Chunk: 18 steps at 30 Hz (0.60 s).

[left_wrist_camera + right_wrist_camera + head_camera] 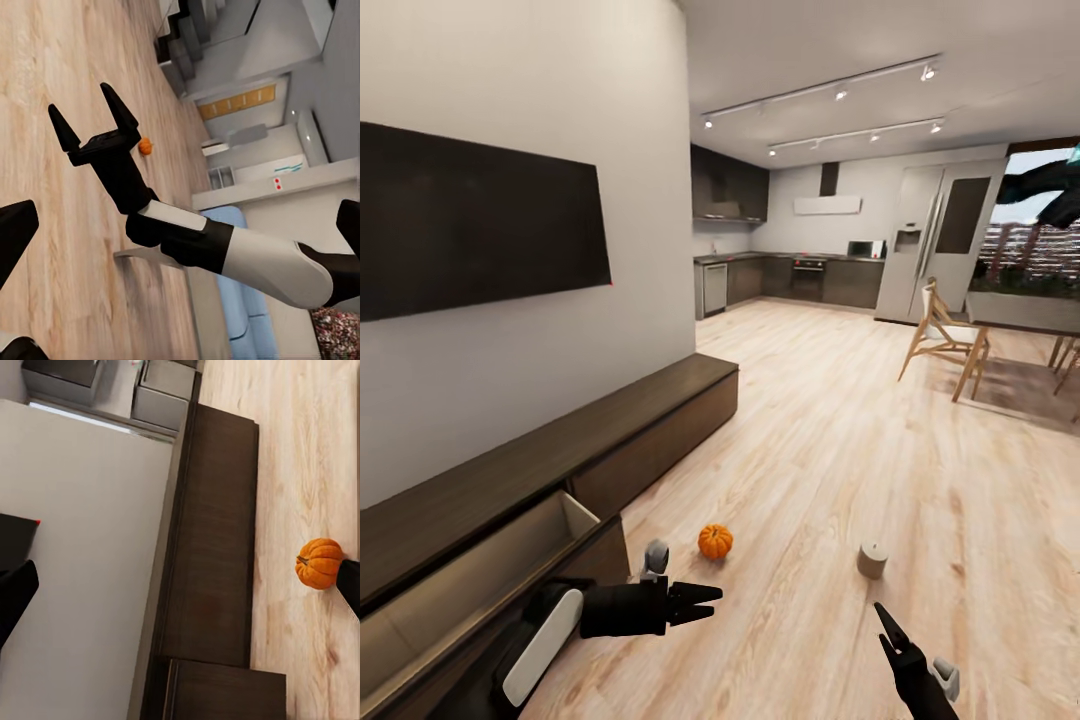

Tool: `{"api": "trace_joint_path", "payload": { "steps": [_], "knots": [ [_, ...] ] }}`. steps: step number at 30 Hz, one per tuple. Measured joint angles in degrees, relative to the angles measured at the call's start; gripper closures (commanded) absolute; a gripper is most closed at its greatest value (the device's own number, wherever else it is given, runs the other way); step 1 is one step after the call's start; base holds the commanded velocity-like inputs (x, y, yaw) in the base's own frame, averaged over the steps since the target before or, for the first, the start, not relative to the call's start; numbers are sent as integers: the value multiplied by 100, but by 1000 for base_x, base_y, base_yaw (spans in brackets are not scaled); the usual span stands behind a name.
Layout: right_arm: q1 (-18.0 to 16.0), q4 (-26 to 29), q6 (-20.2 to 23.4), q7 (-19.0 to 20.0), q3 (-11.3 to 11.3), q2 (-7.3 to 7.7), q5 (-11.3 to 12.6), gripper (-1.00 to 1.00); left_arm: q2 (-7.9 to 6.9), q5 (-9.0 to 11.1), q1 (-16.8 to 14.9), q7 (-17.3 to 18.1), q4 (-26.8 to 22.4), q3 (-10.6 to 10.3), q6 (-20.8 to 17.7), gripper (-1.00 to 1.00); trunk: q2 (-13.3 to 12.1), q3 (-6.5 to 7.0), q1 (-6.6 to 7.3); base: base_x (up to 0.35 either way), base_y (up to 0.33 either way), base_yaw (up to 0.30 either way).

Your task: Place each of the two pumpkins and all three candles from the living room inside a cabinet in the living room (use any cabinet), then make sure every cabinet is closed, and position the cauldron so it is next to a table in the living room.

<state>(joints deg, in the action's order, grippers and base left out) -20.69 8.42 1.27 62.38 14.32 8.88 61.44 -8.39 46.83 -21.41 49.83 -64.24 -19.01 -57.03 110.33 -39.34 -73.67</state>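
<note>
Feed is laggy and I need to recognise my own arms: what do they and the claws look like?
Both arms are black with a glossy white shell panel on the forearm. Each claw, left claw and right claw, is matte black with two pointed, tapering fingers. No cables or markings are visible.

The room is evenly and softly bright, with a flat rendered look. Small spots on the ceiling track lights (830,95) glow white, and daylight enters through the window (1035,240) at the far right, paling the wooden floor (860,420) toward the kitchen. Shadows are faint: a soft dark patch sits under the pumpkin (714,541) and beside the candle (872,560). The television (470,225) is matte black without glare. The head view bends straight lines near its edges, wide-angle fashion. All pictures are slightly soft and grainy, distant kitchen details smeared.
</note>
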Motion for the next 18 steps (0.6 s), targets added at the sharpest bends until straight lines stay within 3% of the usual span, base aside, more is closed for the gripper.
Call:
{"api": "trace_joint_path", "payload": {
  "steps": [18],
  "knots": [
    [0,0,0,0,-3,0,4,-100,0,0,0,0,0,0,-1,-100,0,102,0,0,0,-207]
  ]
}}
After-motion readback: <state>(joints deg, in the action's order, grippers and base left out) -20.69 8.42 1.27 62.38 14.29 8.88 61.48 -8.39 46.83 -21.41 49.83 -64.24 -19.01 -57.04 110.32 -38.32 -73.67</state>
